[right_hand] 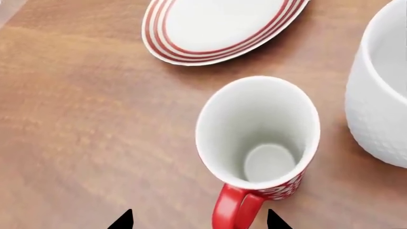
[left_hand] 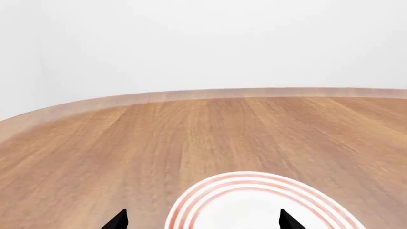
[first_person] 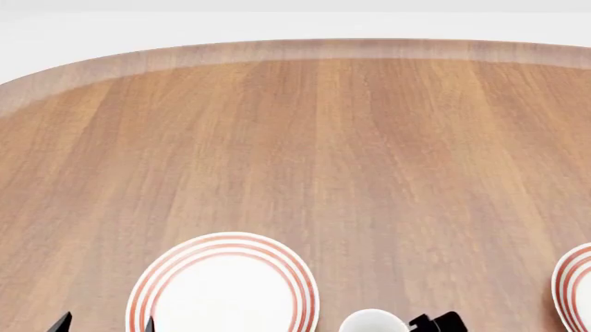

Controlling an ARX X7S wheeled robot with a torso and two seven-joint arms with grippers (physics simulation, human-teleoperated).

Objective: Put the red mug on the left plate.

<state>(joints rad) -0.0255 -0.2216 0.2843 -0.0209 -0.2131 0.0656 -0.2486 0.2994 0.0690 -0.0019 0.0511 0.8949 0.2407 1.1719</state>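
The red mug [right_hand: 258, 138] stands upright on the wooden table, its white inside showing. Its red handle [right_hand: 234, 207] points back between the fingertips of my right gripper [right_hand: 200, 220], which is open around it. In the head view not this mug but the larger white one [first_person: 372, 322] shows at the bottom edge, just left of my right gripper [first_person: 434, 321]. The left plate [first_person: 221, 283], white with red rings, lies left of the mug. My left gripper [left_hand: 203, 220] hangs open over the near rim of that plate [left_hand: 254, 205], holding nothing.
A larger plain white mug [right_hand: 381, 86] stands close beside the red mug. A red-ringed plate [right_hand: 216, 28] lies just beyond the red mug. A second ringed plate [first_person: 577, 287] shows at the head view's right edge. The table's curved far edge [first_person: 305, 48] runs across the back.
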